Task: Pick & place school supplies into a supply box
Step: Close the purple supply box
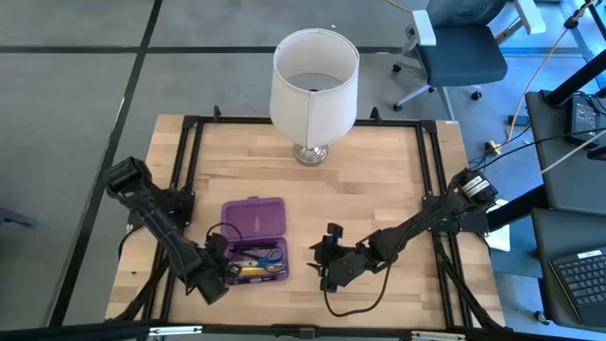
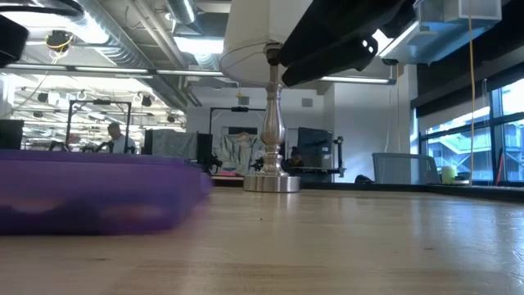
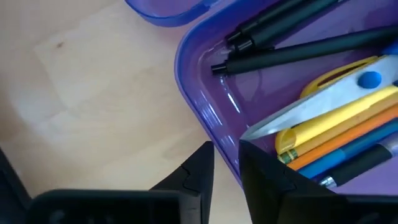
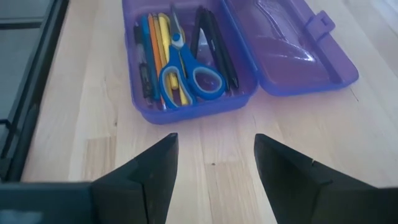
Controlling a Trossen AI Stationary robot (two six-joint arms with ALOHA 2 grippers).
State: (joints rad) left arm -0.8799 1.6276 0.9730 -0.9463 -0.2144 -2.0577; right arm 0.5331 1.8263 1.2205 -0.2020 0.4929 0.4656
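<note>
Two dark arms reach over the wooden worktop, and the purple box makes the handiest landmark. It lies open near the front edge, left of centre, its lid folded flat toward the lamp and its tray nearer the front.

Left of the box, the left tool sits right at the tray's left end. Its fingers are drawn close, with a narrow gap, and they straddle the tray's purple wall, one outside over the wood, the other on the inner side. Whether they actually press on the wall I cannot tell.

Inside the box lie the supplies: black pens along the lid side, then the scissors with blue handles and pale blades, then yellow, orange and blue sticks packed together along the front side. All of them rest within the tray, none on the wood.

Right of the box, a little apart from it, the right tool hangs low over bare wood, pointing back at the tray. Its fingers stand partly open with nothing between them.

Beyond the box, at the far edge, the lamp stands upright with its white shade and metal foot. From worktop level a person shows far off in the room behind.
</note>
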